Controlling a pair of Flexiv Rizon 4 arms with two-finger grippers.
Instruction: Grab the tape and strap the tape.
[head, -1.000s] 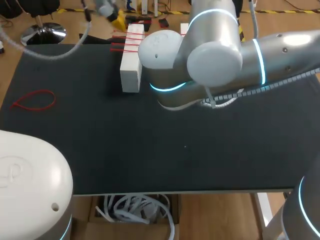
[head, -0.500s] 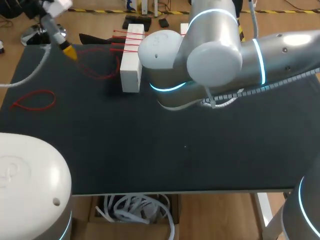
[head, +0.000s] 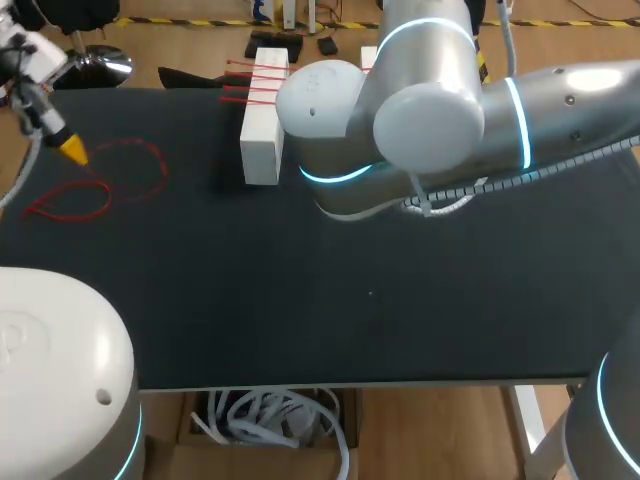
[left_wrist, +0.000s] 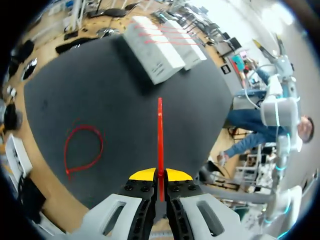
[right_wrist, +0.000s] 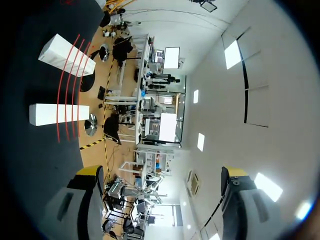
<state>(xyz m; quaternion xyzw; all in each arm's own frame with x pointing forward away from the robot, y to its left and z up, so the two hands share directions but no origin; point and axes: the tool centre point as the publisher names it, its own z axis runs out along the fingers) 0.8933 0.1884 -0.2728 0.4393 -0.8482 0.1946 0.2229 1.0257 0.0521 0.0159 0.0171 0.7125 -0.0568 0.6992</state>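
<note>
We are pinching one red tape (left_wrist: 160, 135) tight in our left end effector (left_wrist: 160, 175), over the left side of the table (head: 300, 300). So the grabbing is looking done. The strapping is done too, we think. Our right end effector (right_wrist: 160, 171) is hanging wide apart, holding nothing.

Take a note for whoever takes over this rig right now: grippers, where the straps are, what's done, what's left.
Left gripper: shut on a red strap, over the left side of the table, next to a red loop lying there.
Right gripper: open, holding nothing.
More red straps lie across the white blocks at the table's far edge.
Done: one strap grabbed; the lying loop looks finished.
Left: lay down the held loop, then probably strap the others.
</note>
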